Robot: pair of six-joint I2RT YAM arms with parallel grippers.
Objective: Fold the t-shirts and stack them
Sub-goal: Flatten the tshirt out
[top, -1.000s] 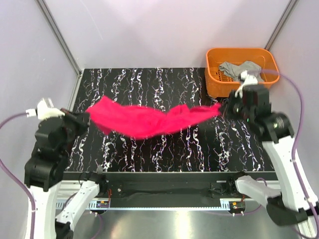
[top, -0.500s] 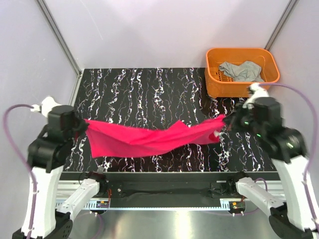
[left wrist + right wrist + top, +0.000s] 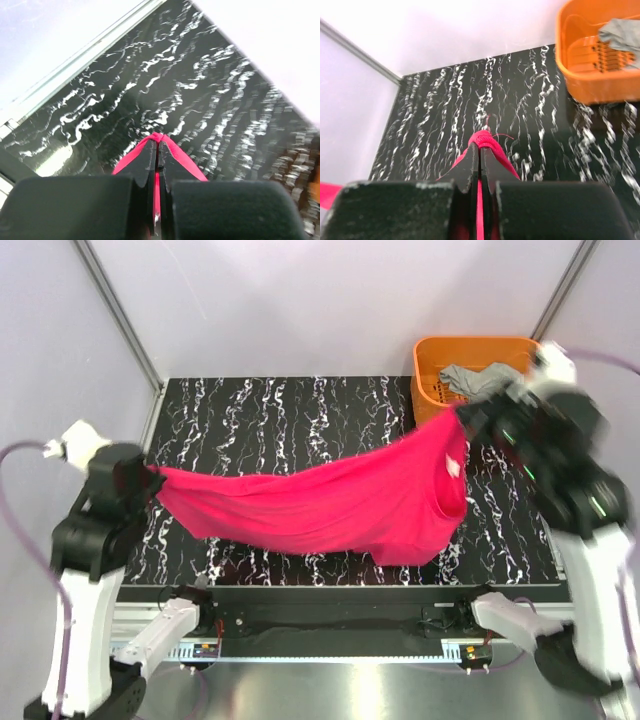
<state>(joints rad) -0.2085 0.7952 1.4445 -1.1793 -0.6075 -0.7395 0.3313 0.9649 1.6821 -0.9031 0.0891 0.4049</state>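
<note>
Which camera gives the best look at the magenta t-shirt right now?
Top external: the whole magenta t-shirt shows, stretched between the left tool and right tool. Each wrist view shows only a small pinched fold of it.

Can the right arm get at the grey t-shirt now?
Probably not: the right claw is shut on the magenta t-shirt, though the grey t-shirt lies uncovered in the nearby orange basket.
</note>
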